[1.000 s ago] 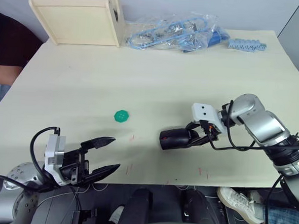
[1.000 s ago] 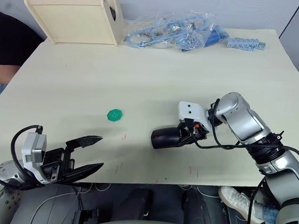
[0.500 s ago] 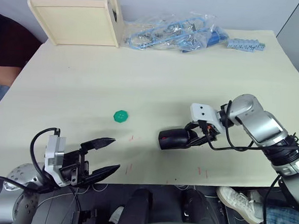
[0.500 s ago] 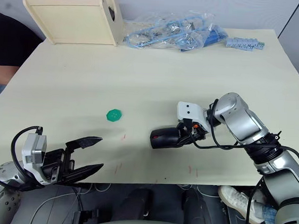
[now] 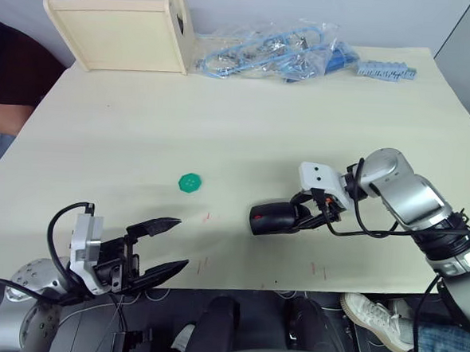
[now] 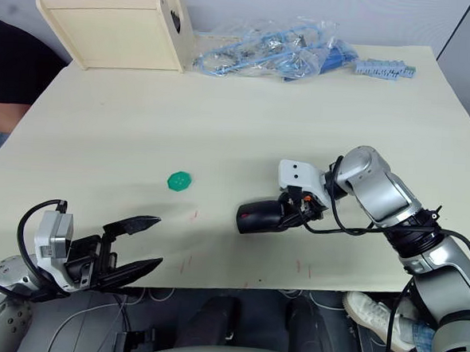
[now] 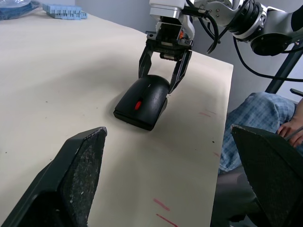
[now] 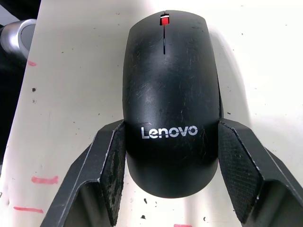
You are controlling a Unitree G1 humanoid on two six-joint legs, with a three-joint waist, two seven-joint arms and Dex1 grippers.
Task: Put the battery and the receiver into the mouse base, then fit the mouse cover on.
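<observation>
Two black fingers (image 8: 111,175) of the right gripper (image 8: 168,172) are set against the rear sides of the mouse cover (image 8: 166,90), one on each flank, so the mouse is held between them. The cover is seated on the mouse base (image 7: 134,116), whose lower edge is seen under the shell; a red strip sits at the front and white lettering near the back. The assembled mouse lies on the table (image 5: 262,130), near its front edge, right of centre. The battery cannot be made out.

The left gripper (image 5: 160,246) is held at the front edge of the table, well apart from the mouse, its fingers spread wide with nothing between them.

A green disc (image 5: 190,182) lies between the two grippers, farther back. Wooden boxes (image 5: 120,33) and a plastic bag of blue parts (image 5: 270,50) are seen along the far edge.
</observation>
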